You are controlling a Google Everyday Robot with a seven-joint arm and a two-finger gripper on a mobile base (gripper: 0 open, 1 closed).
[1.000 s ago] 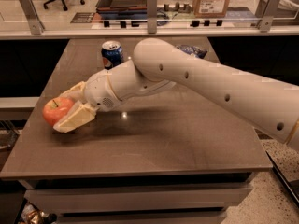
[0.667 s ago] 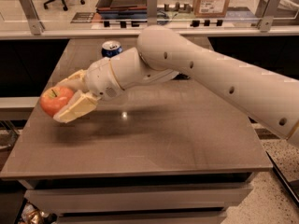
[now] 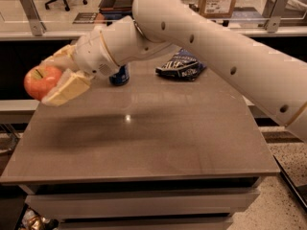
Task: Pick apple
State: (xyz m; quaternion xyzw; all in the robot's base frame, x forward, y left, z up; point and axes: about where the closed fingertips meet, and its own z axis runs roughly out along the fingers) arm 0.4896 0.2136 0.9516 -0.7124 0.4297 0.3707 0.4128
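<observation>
The brown table [image 3: 158, 138] in front of me carries two things, both toward its far edge: a blue soda can [image 3: 120, 75] stands upright at about 11 o'clock from the tabletop's middle, its top hidden behind my arm, and a crumpled dark blue bag [image 3: 181, 67] lies at about 1 o'clock, well apart from the can. My gripper [image 3: 46, 81], closed around the apple [image 3: 38, 83], hangs above the table's edge at about 10 o'clock, touching nothing on the surface.
</observation>
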